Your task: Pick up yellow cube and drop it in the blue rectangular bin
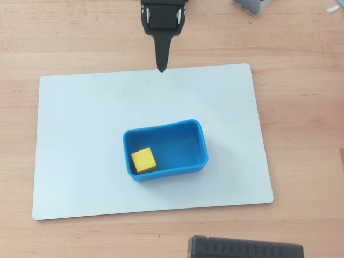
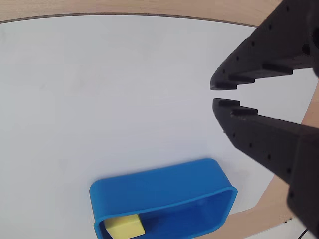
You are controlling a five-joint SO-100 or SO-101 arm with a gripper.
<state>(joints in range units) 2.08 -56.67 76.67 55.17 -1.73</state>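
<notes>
Seen from overhead, the yellow cube (image 1: 143,160) sits inside the blue rectangular bin (image 1: 183,128), tucked into its left end, well below and slightly left of the jaws, which hang at the top edge of the white mat (image 1: 70,134). The gripper (image 1: 161,67) holds nothing. In the wrist view the cube (image 2: 124,226) lies low in the bin (image 2: 159,186), below and left of the jaws, well apart from them. There the gripper (image 2: 222,94) shows its two black toothed fingers (image 2: 259,59) drawn almost together, a thin slit of mat between the tips, nothing pinched. The drop looks complete, judging by the cube's place. What remains is likely only a clean retreat: keep the arm high and clear of the bin's soft walls, so nothing nudges it across the mat.
</notes>
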